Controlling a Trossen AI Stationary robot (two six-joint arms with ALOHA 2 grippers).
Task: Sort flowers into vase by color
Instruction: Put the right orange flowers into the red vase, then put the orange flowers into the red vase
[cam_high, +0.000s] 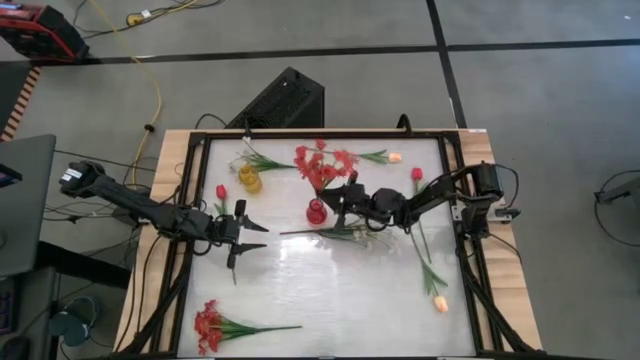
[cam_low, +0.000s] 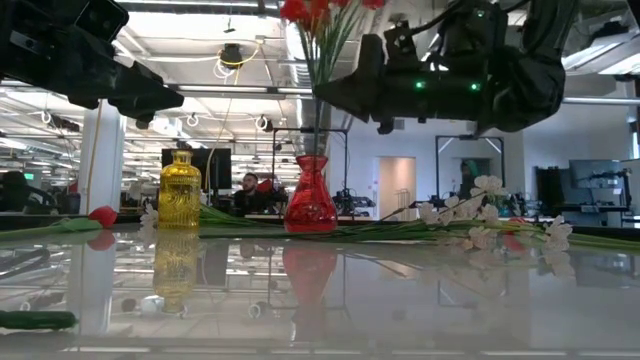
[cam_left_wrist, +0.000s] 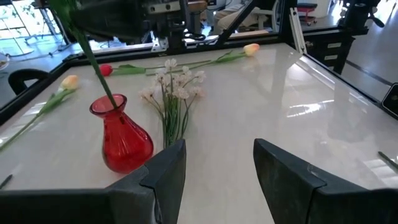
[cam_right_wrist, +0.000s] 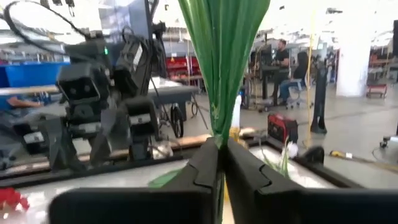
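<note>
Low view chops off the red cluster (cam_low: 318, 12) at the top edge, so you only get the bottom of the blooms. Right wrist view is the same deal: the green stems (cam_right_wrist: 222, 68) run out the top, no flower heads visible, and the stems' lower ends vanish behind the right gripper (cam_right_wrist: 222, 163). From above, the red vase (cam_high: 316, 211) is in plain view just beside that gripper. The white spray (cam_high: 352, 234) is too small there to make out individual blossoms. The bottom-left red bunch (cam_low: 30, 320) barely peeks in at the low view's edge.
</note>
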